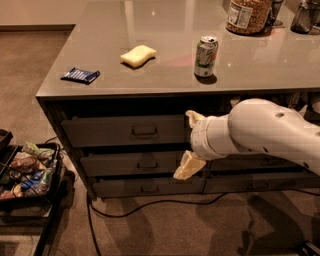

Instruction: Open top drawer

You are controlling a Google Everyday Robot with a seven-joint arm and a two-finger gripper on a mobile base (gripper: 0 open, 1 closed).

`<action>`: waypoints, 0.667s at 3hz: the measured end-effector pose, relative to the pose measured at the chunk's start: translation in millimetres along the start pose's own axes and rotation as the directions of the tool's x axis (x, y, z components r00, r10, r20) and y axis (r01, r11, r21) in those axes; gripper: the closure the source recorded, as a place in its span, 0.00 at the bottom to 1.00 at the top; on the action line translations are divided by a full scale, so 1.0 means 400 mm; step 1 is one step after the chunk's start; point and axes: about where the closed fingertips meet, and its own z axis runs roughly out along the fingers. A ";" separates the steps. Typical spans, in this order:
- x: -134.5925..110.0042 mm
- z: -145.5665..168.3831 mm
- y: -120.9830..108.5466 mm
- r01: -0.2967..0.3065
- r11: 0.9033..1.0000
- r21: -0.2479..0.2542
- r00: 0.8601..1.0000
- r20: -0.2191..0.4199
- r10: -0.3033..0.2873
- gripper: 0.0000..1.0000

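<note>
The top drawer (110, 131) is the wide dark-grey front just under the counter top, with a rectangular loop handle (145, 131) at its centre; it looks pushed in. My gripper (189, 143) hangs in front of the drawer's right end, a short way right of the handle and not touching it. It is open: one cream finger (193, 118) points up and the other (186, 167) reaches down over the second drawer. My white arm (260, 132) comes in from the right and hides the drawer fronts behind it.
Two shorter drawers (142, 163) (147, 188) lie below. On the counter (165, 80) sit a green can (206, 56), a yellow sponge (138, 55), a blue packet (80, 75) and a jar (248, 15). A tray of snacks (27, 172) stands on the floor left; a black cable (150, 206) crosses the carpet.
</note>
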 end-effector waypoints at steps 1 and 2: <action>-0.003 0.008 -0.006 0.038 0.999 0.016 0.999 0.026 -0.038 0.00; -0.029 0.046 -0.040 0.002 0.999 0.039 0.989 0.149 -0.008 0.00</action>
